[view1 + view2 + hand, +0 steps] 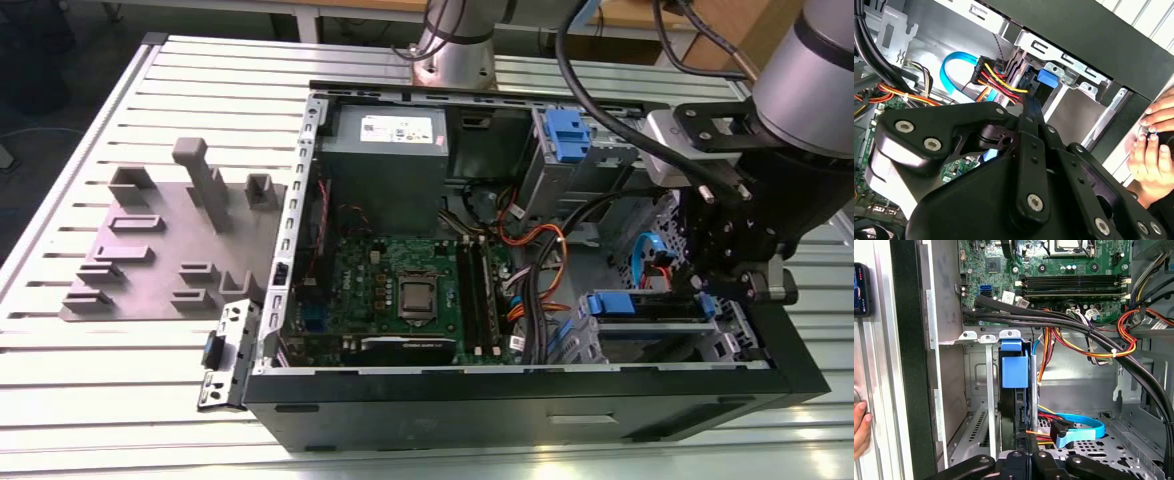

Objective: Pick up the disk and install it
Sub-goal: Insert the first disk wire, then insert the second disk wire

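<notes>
In the exterior view you see the open computer case (534, 395) lying on the slatted table (80, 150), with the gripper (727, 270) reaching down inside at the exterior view's right, just above the drive cage (667, 335). The disk (627, 303) sits in that cage; its top edge shows along nearly its whole length, with blue at both ends. Its long axis seems to run across the cage, toward the gripper. You cannot tell from here how the fingers stand, because the gripper body hides them. A second blue carrier (566, 135) sits in the upper bay near the power supply (384, 140).

In the second wrist view the gripper's black linkage (1019, 200) blocks most of the scene. Past it you can make out the disk's blue tab (1047, 78) in the metal cage, next to a bundle of red and yellow wires (999, 80). A person's hand (1154, 145) rests at the case edge.

In the first wrist view the disk (1015, 390) stands on edge in the cage slot, blue tab toward the motherboard (1054, 265), its long axis running back toward the gripper. The fingertips show at the disk's near end, but you cannot tell whether they grip it.
</notes>
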You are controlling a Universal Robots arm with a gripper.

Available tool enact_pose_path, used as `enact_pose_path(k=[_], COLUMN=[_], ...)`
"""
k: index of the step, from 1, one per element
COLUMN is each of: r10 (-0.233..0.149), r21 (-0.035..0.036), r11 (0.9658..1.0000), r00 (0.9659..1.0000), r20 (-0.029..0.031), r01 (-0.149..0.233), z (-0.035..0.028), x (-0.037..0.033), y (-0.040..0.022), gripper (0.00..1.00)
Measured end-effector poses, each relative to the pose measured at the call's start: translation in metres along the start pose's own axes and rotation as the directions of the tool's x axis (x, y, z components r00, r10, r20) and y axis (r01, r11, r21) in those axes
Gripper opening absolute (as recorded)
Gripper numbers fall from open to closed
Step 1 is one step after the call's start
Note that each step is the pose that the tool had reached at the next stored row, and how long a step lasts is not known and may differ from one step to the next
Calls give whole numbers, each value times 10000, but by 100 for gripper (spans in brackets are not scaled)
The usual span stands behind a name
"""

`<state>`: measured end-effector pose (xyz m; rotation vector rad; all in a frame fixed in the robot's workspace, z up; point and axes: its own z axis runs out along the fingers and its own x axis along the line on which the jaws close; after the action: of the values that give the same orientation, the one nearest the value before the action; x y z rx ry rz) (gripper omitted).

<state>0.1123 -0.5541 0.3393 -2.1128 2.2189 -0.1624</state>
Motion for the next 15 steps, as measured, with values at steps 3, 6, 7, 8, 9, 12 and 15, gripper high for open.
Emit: enact_pose_path(k=[3, 6, 7, 8, 9, 12, 15], r10=[0, 0, 0, 0, 0, 0, 0], r21=[0, -3, -3, -3, -4, -4, -5], r11=[10000, 10000, 10000, 10000, 10000, 10000, 10000], r00=[10000, 10000, 10000, 10000, 10000, 10000, 10000], r20=[0, -1, 0, 0, 0, 0, 0], r01=[0, 0, 0, 0, 0, 0, 0], z=[0, 0, 0, 0, 0, 0, 0], x=[0, 0, 0, 0, 0, 0, 0], y=[0, 0, 0, 0, 0, 0, 0], gripper=[11, 11, 11, 11, 11, 11, 11])
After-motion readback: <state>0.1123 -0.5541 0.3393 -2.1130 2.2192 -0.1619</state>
